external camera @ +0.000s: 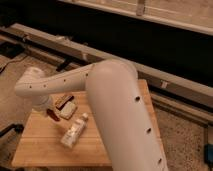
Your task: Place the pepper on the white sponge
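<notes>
The small dark red pepper (pixel 52 114) sits just below the end of my white arm, at the left of the wooden table (pixel 45 150). My gripper (pixel 46 107) is right over it, mostly hidden by the wrist, and I cannot tell whether the pepper is held or resting on the table. The cream-white sponge (pixel 68 110) lies on the table just right of the pepper, close to it but apart.
A brown-and-white bar (pixel 62 100) lies just behind the sponge. A long white bottle (pixel 74 131) lies in front of it. My large arm (pixel 120 110) covers the right half of the table. A metal rail (pixel 165 80) runs behind.
</notes>
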Controlling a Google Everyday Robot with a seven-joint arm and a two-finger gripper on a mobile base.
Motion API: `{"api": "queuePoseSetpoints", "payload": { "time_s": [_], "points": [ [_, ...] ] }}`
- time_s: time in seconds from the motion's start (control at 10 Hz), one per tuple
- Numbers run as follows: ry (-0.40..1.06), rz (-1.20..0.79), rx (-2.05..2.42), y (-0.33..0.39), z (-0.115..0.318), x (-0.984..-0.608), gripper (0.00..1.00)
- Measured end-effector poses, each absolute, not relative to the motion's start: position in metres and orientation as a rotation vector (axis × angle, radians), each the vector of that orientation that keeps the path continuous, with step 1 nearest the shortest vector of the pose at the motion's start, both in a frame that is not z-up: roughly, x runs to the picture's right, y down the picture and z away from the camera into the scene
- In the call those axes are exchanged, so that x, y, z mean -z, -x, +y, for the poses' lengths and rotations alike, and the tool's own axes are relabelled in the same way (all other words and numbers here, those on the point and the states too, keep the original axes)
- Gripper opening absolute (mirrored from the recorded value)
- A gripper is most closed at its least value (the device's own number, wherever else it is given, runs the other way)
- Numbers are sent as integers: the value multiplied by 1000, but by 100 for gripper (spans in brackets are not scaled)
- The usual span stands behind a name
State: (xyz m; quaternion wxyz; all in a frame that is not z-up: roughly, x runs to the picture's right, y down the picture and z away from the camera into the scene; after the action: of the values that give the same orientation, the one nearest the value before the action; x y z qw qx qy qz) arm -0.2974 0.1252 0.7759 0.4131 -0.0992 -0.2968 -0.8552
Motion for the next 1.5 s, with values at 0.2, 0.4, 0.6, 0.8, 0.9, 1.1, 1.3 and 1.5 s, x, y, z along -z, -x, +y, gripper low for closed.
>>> {"api": "queuePoseSetpoints", "payload": {
  "time_s": [0.2, 0.4, 0.6, 0.8, 0.9, 1.1, 1.3, 1.5],
  "points": [
    [264, -762, 2132, 282, 116, -792, 20],
    [273, -775, 2115, 274, 113, -800, 20],
    [304, -792, 2096, 265, 117, -812, 20],
    [331, -804, 2077, 256, 120, -824, 20],
    [351, -808, 2062, 249, 121, -832, 20],
    [374, -811, 2044, 242, 121, -842, 20],
    [399, -809, 2025, 235, 120, -855, 29],
    [404, -810, 2023, 236, 119, -862, 47]
  ]
}}
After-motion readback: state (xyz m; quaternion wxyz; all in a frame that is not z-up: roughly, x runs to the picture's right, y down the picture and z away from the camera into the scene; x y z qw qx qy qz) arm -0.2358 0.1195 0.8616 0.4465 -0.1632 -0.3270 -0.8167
